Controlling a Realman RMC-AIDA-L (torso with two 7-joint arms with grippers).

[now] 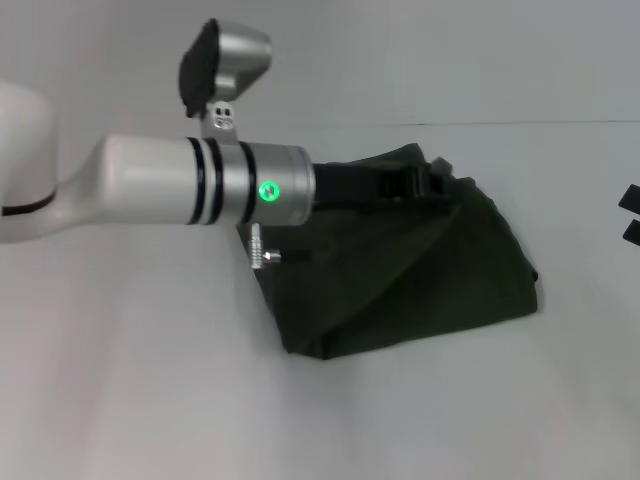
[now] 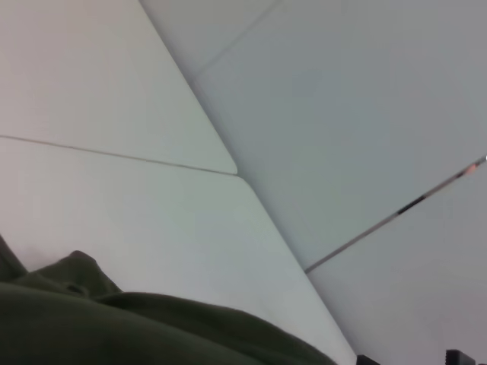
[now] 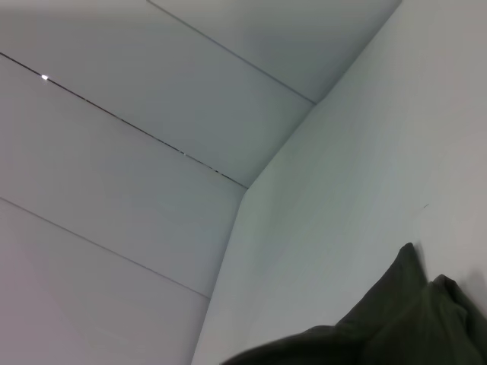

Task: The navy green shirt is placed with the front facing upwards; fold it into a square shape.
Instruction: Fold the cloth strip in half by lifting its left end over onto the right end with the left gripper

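Note:
The navy green shirt (image 1: 420, 275) lies on the white table as a rumpled, partly folded dark olive block; its print and neck label are hidden. My left arm reaches across from the left, and my left gripper (image 1: 425, 180) is at the shirt's far edge, shut on bunched cloth that tents up around it. The shirt also shows close below in the left wrist view (image 2: 114, 323) and as a peaked corner in the right wrist view (image 3: 403, 312). My right gripper (image 1: 630, 215) shows only as two separate black tips at the right edge, open and apart from the shirt.
The white table (image 1: 150, 390) stretches around the shirt, with a pale wall (image 1: 450, 60) behind it. My left forearm (image 1: 200, 180) with its green light hangs over the table left of the shirt.

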